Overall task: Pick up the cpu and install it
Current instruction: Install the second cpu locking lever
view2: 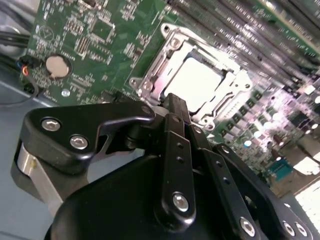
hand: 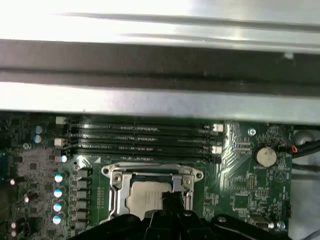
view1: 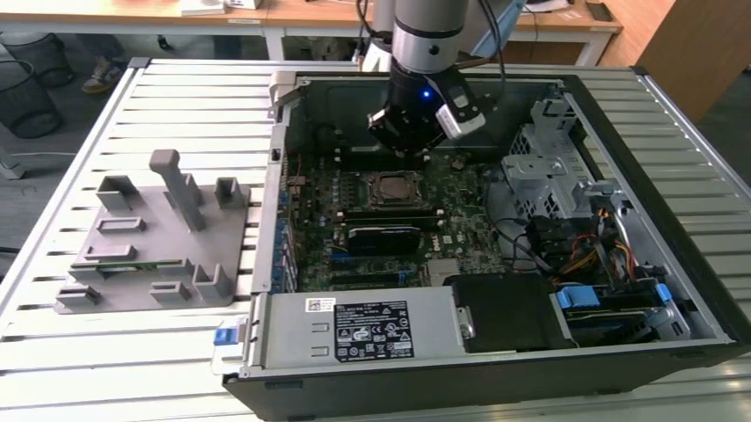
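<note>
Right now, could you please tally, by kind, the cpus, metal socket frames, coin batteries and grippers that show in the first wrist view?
cpu, sitting in the socket: 1
metal socket frame: 1
coin battery: 1
gripper, over the socket: 1
Total: 4

slatted metal table (view1: 153, 105), wooden desks (view1: 317, 16) behind, wire bins (view1: 30, 83)

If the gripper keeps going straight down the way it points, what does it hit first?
Most likely the cpu seated in the socket frame: in both wrist views the gripper points at that spot. It may instead catch the frame's near edge; depth is unclear.
</note>
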You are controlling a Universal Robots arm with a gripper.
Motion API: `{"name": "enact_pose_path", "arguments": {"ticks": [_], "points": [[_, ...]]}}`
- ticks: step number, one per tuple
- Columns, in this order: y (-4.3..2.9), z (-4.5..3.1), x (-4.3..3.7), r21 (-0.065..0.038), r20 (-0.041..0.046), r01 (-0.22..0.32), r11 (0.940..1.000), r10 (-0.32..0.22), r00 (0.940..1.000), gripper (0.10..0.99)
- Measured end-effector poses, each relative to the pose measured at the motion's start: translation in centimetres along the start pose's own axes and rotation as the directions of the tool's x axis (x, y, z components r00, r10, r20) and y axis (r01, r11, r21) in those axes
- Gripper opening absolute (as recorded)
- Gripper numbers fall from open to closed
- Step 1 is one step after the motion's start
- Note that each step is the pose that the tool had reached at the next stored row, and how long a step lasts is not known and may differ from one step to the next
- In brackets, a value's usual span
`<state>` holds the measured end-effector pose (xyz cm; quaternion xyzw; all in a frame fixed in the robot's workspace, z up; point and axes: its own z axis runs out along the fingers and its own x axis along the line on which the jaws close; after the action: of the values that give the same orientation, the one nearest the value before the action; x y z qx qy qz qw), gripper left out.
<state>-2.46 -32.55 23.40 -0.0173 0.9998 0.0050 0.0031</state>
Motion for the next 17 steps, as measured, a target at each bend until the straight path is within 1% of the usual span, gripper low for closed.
{"name": "enact_pose_path", "arguments": {"ticks": [4,7,11,12,13,14,15,16,17], "points": [[-0.95,0.02,0.03,0.0,0.0,0.0,1.0,0.0,1.0,0.106],[-1.84,0.04,0.06,0.0,0.0001,0.0,1.0,0.0,1.0,0.106],[-2.72,0.04,0.09,0.0,-0.0001,0.0,1.0,0.0,1.0,0.106],[-2.92,0.04,0.09,0.0,-0.0016,0.0,1.0,0.0,1.0,0.106],[-3.03,0.04,0.07,0.0,-0.0064,0.0,1.0,0.0,1.0,0.106],[-3.1,0.04,0.0,-0.001,-0.015,0.0,1.0,0.0,0.9999,0.106],[-3.14,0.05,-0.14,-0.002,-0.0276,0.0,1.0,0.0,0.9996,0.106],[-3.22,0.05,-0.2,-0.004,-0.0373,0.0,1.0,0.0,0.9993,0.106],[-3.33,0.06,-0.21,-0.008,-0.0403,0.0,1.0,0.0,0.9992,0.106]]}}
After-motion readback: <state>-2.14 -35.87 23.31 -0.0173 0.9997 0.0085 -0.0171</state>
